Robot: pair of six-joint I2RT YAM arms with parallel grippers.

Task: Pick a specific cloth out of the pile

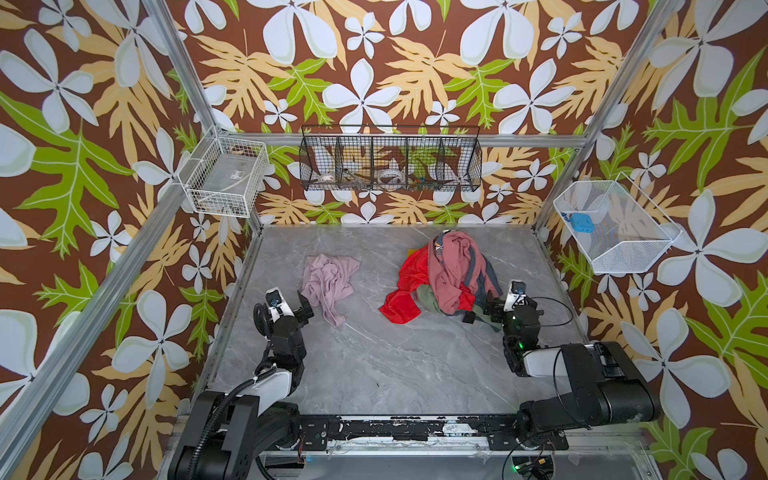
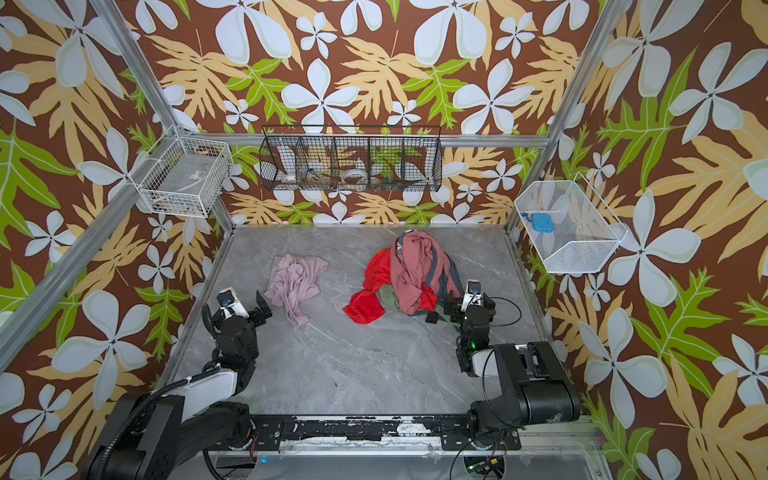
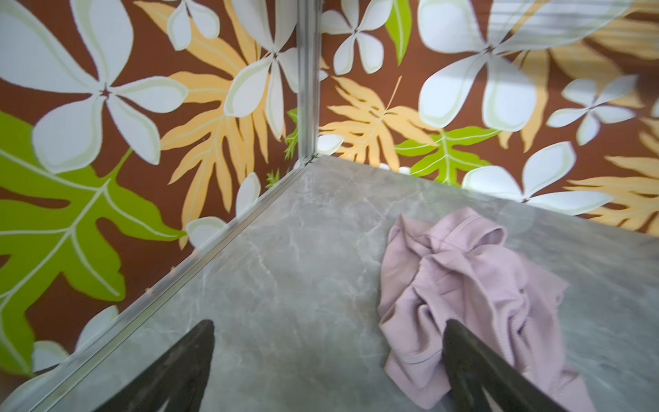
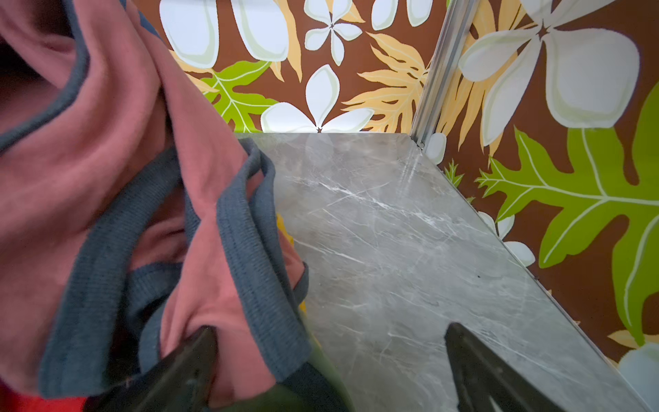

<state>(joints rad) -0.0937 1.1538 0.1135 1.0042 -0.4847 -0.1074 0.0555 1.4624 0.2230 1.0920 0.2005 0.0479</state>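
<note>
Left fingers point(image 3: 470, 364) gape empty beside the cloth point(image 1: 328, 278); right fingers point(image 4: 478, 367) gape against the pile point(image 1: 444, 274).

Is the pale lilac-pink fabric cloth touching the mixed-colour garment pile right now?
Apart. In both top views the pale lilac-pink cloth lies on the grey marble table, with bare tabletop between it and the garment pile.

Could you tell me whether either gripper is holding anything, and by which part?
Nothing is held. The left gripper is open beside the pale lilac-pink fabric cloth; the right gripper is open beside the mixed-colour garment pile.
</note>
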